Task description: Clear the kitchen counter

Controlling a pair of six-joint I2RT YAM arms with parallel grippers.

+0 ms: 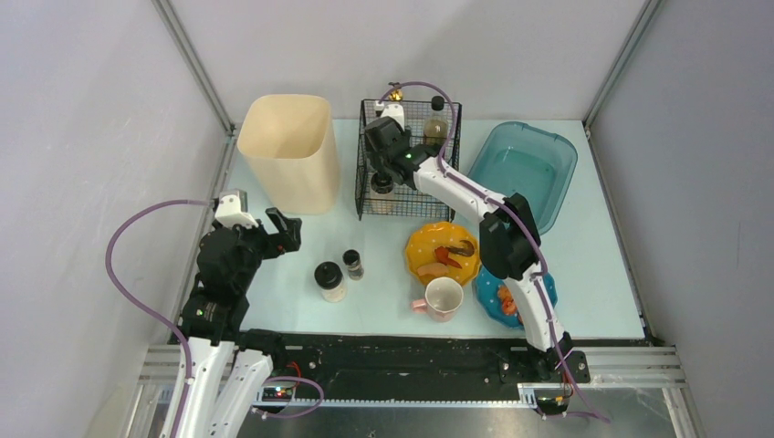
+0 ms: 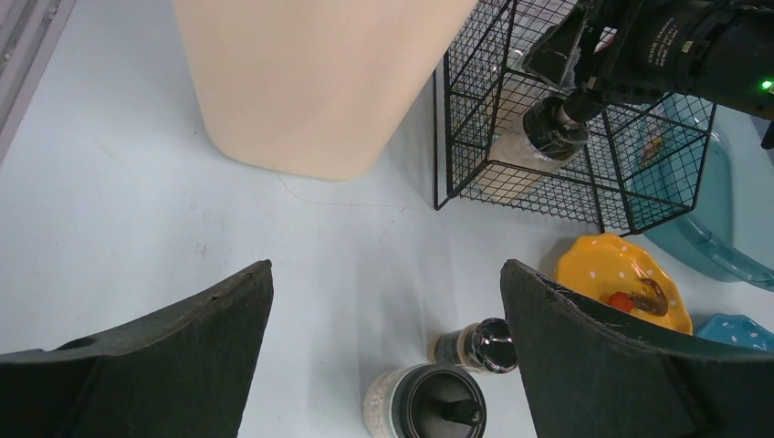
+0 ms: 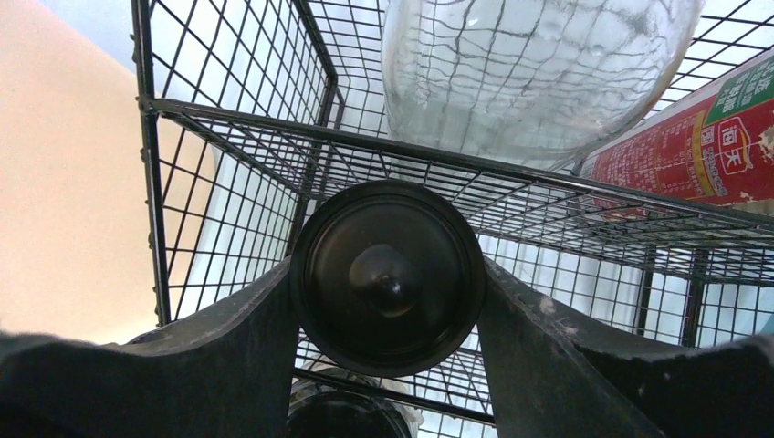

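Observation:
The kitchen counter (image 1: 602, 265) is a pale mint-blue tabletop. My right gripper (image 1: 383, 170) reaches into a black wire basket (image 1: 451, 173) at the back. In the right wrist view it (image 3: 388, 274) is opening around the round black lid of a jar (image 3: 388, 219). The left wrist view shows another jar (image 2: 548, 132) inside the basket (image 2: 475, 109). My left gripper (image 1: 285, 228) is open and empty above the counter's left side. In its wrist view (image 2: 385, 270) a black-lidded jar of white grains (image 2: 436, 406) and a small shaker (image 2: 479, 345) stand just ahead of it.
A cream bin (image 1: 287, 151) stands at the back left. A teal tub (image 1: 525, 169) is at the back right. A yellow plate with food (image 1: 443, 251), a blue plate (image 1: 497, 297) and a pink mug (image 1: 443, 297) sit near the front. A bottle, a can and jars stand in the basket.

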